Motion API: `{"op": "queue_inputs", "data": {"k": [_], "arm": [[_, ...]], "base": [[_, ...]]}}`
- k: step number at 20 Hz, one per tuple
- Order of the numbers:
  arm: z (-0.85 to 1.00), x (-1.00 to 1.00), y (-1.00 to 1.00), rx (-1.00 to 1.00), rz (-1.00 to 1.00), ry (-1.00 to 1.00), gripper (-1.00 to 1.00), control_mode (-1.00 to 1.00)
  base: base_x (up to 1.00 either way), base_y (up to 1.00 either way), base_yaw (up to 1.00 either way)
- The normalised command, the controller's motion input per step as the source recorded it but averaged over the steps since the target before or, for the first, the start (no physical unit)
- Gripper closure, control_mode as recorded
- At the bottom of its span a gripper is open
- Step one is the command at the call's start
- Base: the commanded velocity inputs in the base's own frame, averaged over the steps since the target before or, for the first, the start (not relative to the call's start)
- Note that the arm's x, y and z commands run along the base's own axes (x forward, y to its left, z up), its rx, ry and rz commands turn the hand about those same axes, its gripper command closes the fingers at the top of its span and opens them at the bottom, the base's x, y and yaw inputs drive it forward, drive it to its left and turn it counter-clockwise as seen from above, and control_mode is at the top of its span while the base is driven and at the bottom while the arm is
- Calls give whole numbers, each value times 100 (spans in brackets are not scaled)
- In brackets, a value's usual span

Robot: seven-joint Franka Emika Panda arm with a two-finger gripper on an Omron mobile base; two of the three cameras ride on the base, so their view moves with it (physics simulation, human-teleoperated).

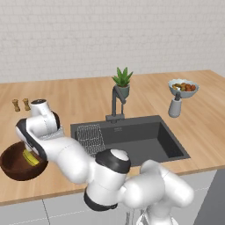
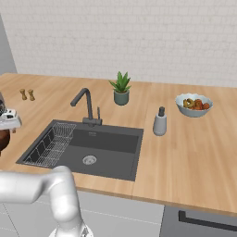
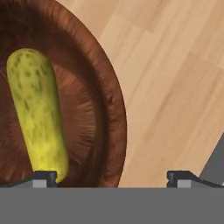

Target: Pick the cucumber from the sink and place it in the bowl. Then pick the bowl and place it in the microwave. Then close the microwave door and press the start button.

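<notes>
While the claw (image 3: 112, 177) hangs spread wide, the cucumber (image 3: 37, 111) lies, seemingly loose, inside the bowl (image 3: 103, 87).

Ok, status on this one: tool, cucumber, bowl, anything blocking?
Tool open, holding nothing, straddling the bowl rim. Cucumber lying inside the bowl, sink holds just its wire rack. Nothing blocking the bowl.

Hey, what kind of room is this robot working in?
A simulated kitchen, most likely: a wooden countertop holds a dark sink with a faucet, and a fruit bowl stands nearby.
</notes>
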Motion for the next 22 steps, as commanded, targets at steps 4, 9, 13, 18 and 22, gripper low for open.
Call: {"op": "queue_inputs", "data": {"k": [4, 9, 13, 18, 22], "arm": [[-36, 18, 10, -4, -5, 3, -100, -100], [-37, 15, 14, -5, -4, 3, -100, -100], [-34, 6, 23, -5, -4, 1, 100, -100], [-22, 0, 10, -1, -1, 0, 100, -100], [-21, 0, 6, 0, 0, 0, 100, -100]], "base": [[0, 0, 0], [0, 0, 0], [0, 0, 0], [0, 0, 0], [0, 0, 0]]}}
